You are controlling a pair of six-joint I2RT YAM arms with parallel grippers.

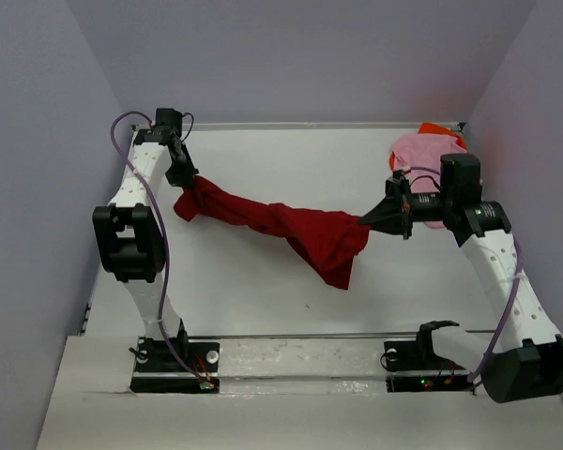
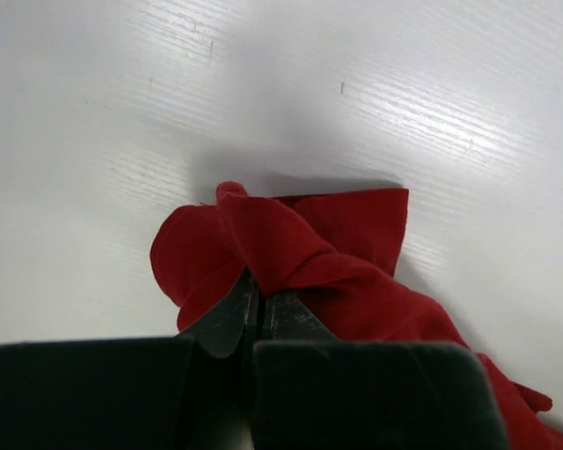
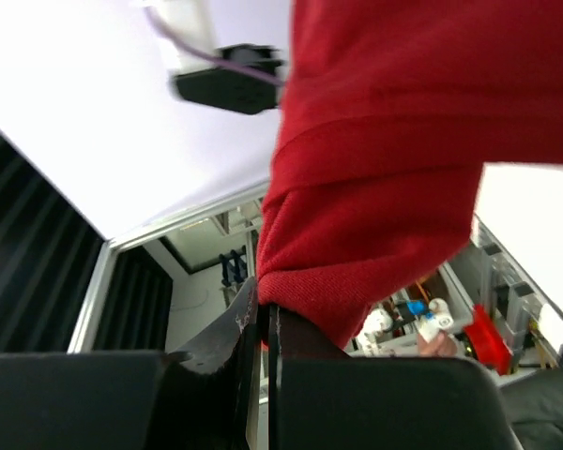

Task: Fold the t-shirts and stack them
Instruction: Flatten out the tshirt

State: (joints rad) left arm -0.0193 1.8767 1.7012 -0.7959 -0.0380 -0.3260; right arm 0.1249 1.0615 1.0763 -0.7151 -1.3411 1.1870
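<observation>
T-shirt [image 1: 296, 227], dark red, sags between left end effector [image 1: 190, 184] and right end effector [image 1: 365, 221].

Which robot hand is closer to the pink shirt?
The right one. The right gripper hangs close beside the pink t-shirt, pinching one end of the dark red t-shirt. The left gripper is far across the table, pinching the other end.

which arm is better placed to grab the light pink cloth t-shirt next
Right, probably. The light pink cloth t-shirt lies in the far right corner, close behind the right gripper; the left gripper is at the far left. Both grip the dark red cloth t-shirt.
</observation>
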